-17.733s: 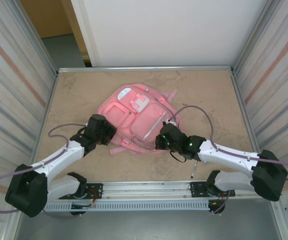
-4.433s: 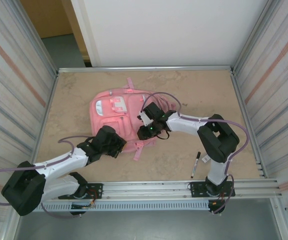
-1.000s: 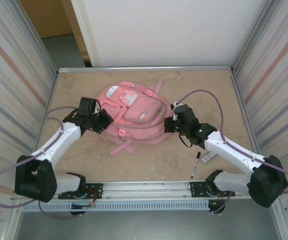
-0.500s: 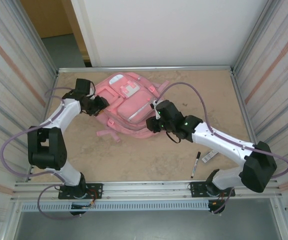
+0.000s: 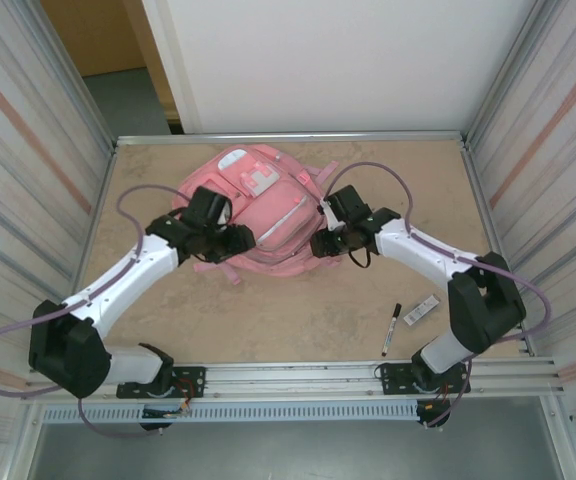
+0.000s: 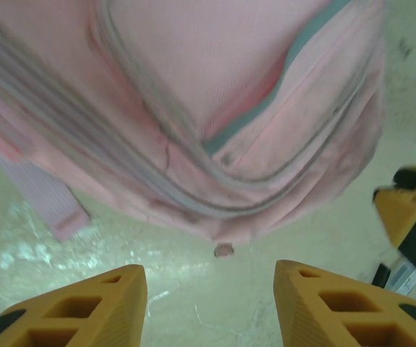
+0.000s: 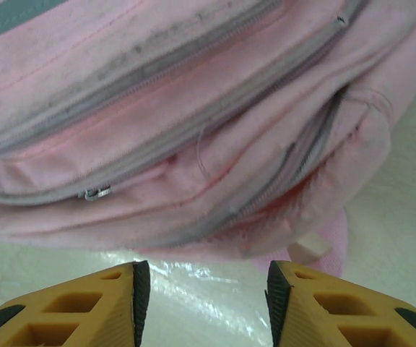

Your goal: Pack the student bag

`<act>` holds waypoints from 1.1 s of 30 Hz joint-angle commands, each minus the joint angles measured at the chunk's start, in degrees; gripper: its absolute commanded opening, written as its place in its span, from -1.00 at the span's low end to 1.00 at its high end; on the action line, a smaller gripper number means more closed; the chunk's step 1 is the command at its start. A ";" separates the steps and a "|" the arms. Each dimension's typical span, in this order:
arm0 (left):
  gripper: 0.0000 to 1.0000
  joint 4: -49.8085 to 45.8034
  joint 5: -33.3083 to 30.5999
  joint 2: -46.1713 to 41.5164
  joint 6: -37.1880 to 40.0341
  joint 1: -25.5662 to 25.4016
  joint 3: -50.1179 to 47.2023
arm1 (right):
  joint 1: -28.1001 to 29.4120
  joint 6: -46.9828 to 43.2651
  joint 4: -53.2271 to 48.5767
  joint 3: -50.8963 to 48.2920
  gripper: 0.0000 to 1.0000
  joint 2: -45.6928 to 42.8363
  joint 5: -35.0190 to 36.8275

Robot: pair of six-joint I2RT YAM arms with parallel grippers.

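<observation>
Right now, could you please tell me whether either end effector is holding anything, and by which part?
Nothing is held. The left end effector and the right end effector both stand open and empty, just short of the student bag.

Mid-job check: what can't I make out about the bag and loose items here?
- Near-left corner of the student bag: top view, the left arm covers it.
- The small tab at the bag's edge: left wrist view, blurred; zip pull or not, unclear.
- The flat item beside the marker: top view, too small to identify.
- Bag's contents: fabric hides them.
</observation>
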 commanded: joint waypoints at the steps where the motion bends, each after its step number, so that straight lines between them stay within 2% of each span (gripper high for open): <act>1: -0.02 3.29 -4.09 1.58 -9.40 -0.51 -3.27 | -0.58 0.60 0.11 3.13 -0.06 2.21 -0.70; 5: -0.01 4.01 -9.35 1.70 -13.49 -1.36 -5.87 | -0.41 1.00 0.73 3.35 -0.06 2.21 -2.57; 10: -0.01 6.57 -11.88 1.61 -14.03 -1.29 -6.52 | -0.40 1.14 2.01 1.43 -0.07 1.08 -3.53; 20: -0.11 10.96 -7.92 9.73 -14.82 -0.89 -4.68 | 0.19 2.28 2.18 -0.17 -0.09 -1.45 -2.72; 23: -0.14 10.23 -8.75 12.31 -14.03 -0.84 -3.73 | 0.22 2.78 3.44 -1.26 -0.09 -2.33 -3.13; 26: -0.26 11.21 -9.49 14.01 -12.84 -0.74 -3.16 | 0.46 1.58 1.76 -0.65 -0.10 -2.73 -2.12; 29: -0.60 11.95 -4.95 15.24 -7.55 0.65 -0.54 | 1.07 0.85 3.62 -3.43 -0.08 -5.96 4.75; 31: -0.95 9.08 -5.10 14.24 -4.27 0.85 1.85 | 1.09 -0.68 6.06 -5.88 -0.05 -9.84 8.20; 33: -1.00 6.76 -6.55 12.01 -2.60 0.93 3.17 | 1.25 -2.28 7.86 -7.58 -0.01 -13.81 12.11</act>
